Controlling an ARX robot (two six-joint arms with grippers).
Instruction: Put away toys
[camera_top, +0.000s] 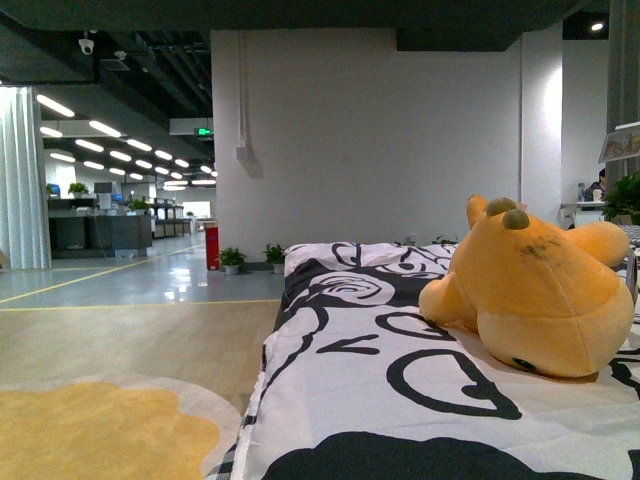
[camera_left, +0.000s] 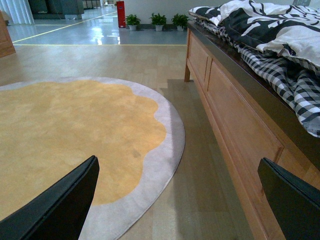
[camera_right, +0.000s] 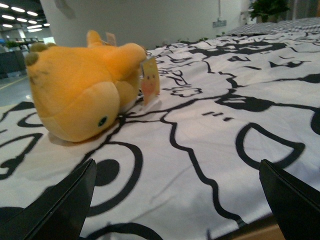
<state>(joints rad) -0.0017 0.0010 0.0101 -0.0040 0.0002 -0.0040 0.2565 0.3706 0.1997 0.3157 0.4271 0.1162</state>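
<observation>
An orange-yellow plush toy (camera_top: 535, 295) lies on the black-and-white bedcover (camera_top: 380, 400), beside a yellow rug (camera_top: 100, 430).

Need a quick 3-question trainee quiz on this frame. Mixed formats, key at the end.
1. True or false: the plush toy lies on the black-and-white bedcover.
2. The right hand is: A) shut on the toy B) open and empty C) out of view.
3. Fill in: the round rug has a ___ centre with a pale border.
Key: 1 true; 2 B; 3 yellow.
</observation>
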